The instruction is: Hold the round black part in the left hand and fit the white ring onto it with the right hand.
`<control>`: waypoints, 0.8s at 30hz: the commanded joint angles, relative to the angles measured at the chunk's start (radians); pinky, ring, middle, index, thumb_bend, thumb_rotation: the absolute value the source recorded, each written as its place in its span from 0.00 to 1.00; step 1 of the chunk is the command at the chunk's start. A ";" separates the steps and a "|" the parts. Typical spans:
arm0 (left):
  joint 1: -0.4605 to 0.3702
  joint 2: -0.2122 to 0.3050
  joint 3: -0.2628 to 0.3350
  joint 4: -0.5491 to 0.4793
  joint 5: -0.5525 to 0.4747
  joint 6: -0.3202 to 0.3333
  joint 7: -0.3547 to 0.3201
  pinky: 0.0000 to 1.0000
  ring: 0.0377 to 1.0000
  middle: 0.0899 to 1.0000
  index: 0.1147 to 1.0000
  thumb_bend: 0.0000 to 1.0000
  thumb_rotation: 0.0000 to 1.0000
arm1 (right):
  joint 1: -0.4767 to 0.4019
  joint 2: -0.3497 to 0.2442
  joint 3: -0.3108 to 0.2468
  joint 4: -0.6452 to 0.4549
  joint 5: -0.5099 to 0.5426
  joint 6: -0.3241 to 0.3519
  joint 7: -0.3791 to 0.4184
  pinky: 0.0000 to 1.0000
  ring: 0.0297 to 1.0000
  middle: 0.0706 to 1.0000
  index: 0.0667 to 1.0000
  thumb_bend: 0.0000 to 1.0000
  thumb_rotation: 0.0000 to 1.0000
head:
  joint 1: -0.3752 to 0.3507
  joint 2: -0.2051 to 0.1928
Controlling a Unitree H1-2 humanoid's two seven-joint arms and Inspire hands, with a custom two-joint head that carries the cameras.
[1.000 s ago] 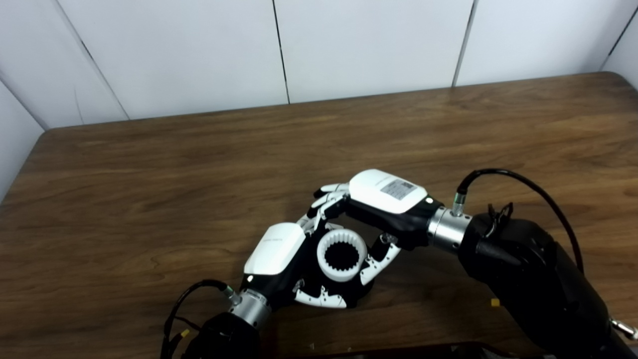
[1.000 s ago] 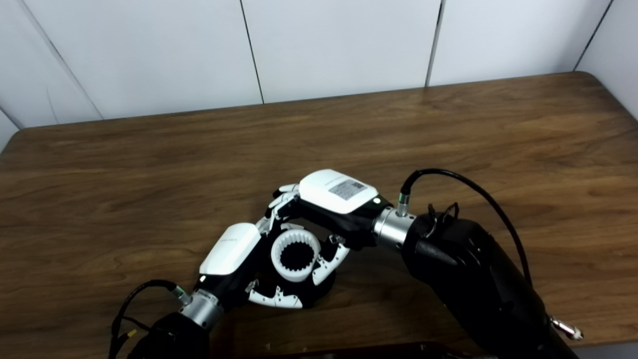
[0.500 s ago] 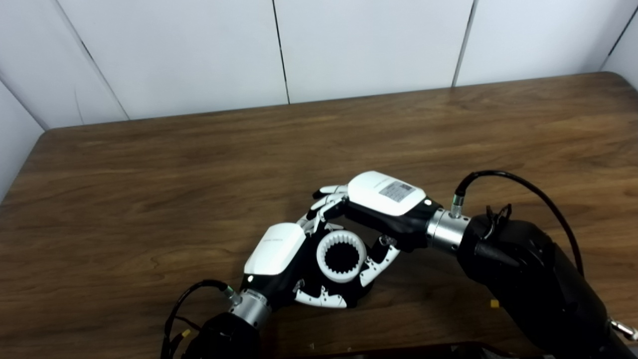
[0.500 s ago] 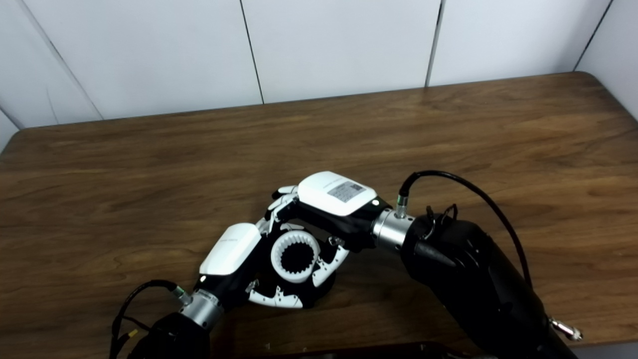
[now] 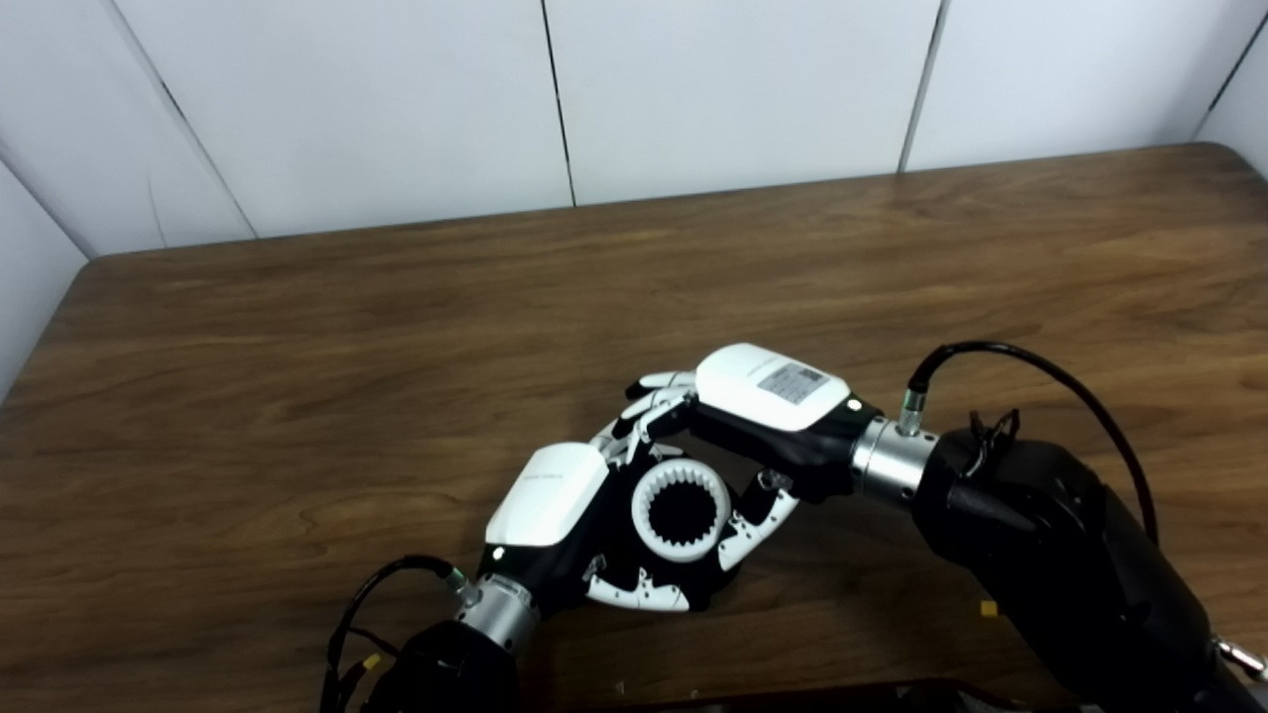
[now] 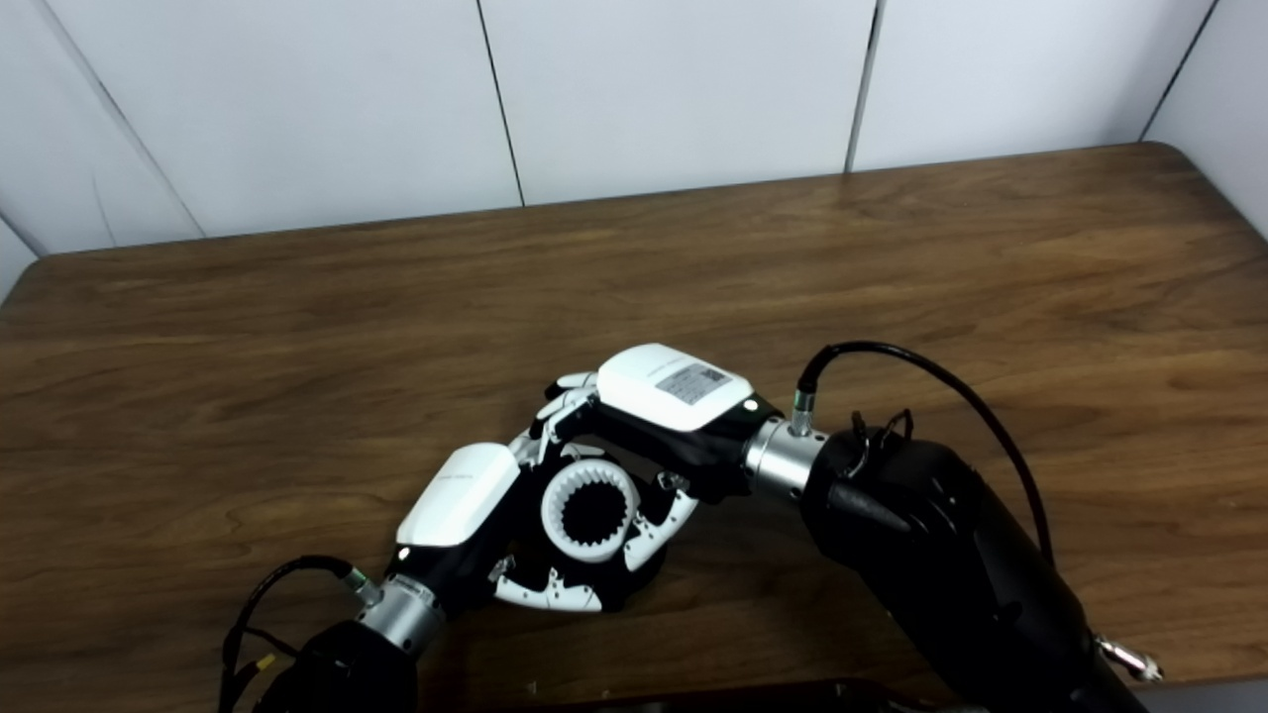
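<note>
Left eye view shows you almost the same scene as one second ago: the right hand (image 5: 768,416) has shifted only a little toward the right and lower, and the ring (image 5: 681,509) sits in the same place. Your left hand (image 5: 575,525) is curled around the black part (image 5: 713,586), which is mostly hidden. The white toothed ring lies on top of this part, and the right hand closes on the ring with its fingers (image 5: 649,401) at the far edge and the thumb (image 5: 758,515) at the right edge. Both hands are low over the brown wooden table (image 5: 297,376). Behind it stands a white panel wall (image 5: 693,89).
</note>
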 commanded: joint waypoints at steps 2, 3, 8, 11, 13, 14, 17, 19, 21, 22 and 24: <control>0.025 0.022 -0.007 0.019 0.006 0.029 -0.045 0.78 0.97 0.92 0.70 0.87 0.29 | -0.015 -0.008 -0.018 -0.002 0.011 -0.016 -0.011 0.84 0.91 0.79 0.46 0.52 0.15 | 0.001 -0.002; 0.025 0.021 -0.007 0.021 0.006 0.027 -0.041 0.78 0.97 0.92 0.69 0.87 0.29 | -0.016 -0.008 -0.022 -0.002 0.014 -0.017 -0.014 0.84 0.91 0.79 0.46 0.52 0.15 | 0.001 -0.002; 0.026 0.019 -0.008 0.020 0.008 0.028 -0.042 0.77 0.96 0.92 0.69 0.87 0.30 | -0.023 -0.007 -0.039 0.002 0.031 -0.028 -0.024 0.85 0.91 0.79 0.45 0.52 0.15 | 0.000 -0.001; 0.026 0.020 -0.008 0.020 0.006 0.025 -0.041 0.78 0.97 0.92 0.70 0.86 0.29 | -0.027 -0.007 -0.048 0.001 0.040 -0.019 -0.018 0.85 0.91 0.79 0.45 0.52 0.15 | 0.000 -0.001; 0.026 0.020 -0.009 0.022 0.007 0.023 -0.038 0.78 0.96 0.92 0.70 0.87 0.29 | -0.029 -0.006 -0.053 0.001 0.041 -0.011 -0.013 0.85 0.91 0.80 0.45 0.52 0.15 | 0.000 -0.001; 0.026 0.020 -0.009 0.023 0.007 0.023 -0.038 0.78 0.96 0.92 0.70 0.87 0.29 | -0.030 -0.006 -0.054 0.002 0.042 -0.009 -0.012 0.85 0.91 0.80 0.45 0.52 0.15 | 0.000 -0.001; 0.027 0.020 -0.009 0.019 0.006 0.026 -0.041 0.78 0.96 0.92 0.70 0.87 0.29 | -0.029 -0.009 -0.055 0.005 0.042 -0.015 -0.012 0.84 0.91 0.80 0.45 0.52 0.15 | 0.000 0.001; 0.027 0.021 -0.009 0.018 0.006 0.025 -0.041 0.78 0.96 0.92 0.70 0.87 0.29 | -0.029 -0.010 -0.055 0.007 0.040 -0.015 -0.010 0.84 0.91 0.80 0.45 0.52 0.15 | 0.000 0.003; 0.027 0.022 -0.008 0.022 0.002 0.021 -0.036 0.78 0.96 0.92 0.70 0.87 0.30 | -0.028 -0.009 -0.056 0.014 0.042 -0.019 -0.014 0.84 0.91 0.79 0.45 0.52 0.15 | -0.002 0.004; 0.027 0.022 -0.007 0.023 0.000 0.020 -0.036 0.78 0.97 0.92 0.70 0.87 0.30 | -0.027 -0.009 -0.057 0.017 0.041 -0.021 -0.017 0.84 0.91 0.79 0.45 0.52 0.15 | -0.002 0.004; 0.026 0.022 -0.008 0.025 0.001 0.019 -0.035 0.78 0.96 0.92 0.69 0.87 0.30 | -0.026 -0.010 -0.057 0.023 0.037 -0.023 -0.020 0.84 0.91 0.79 0.45 0.52 0.15 | -0.002 0.004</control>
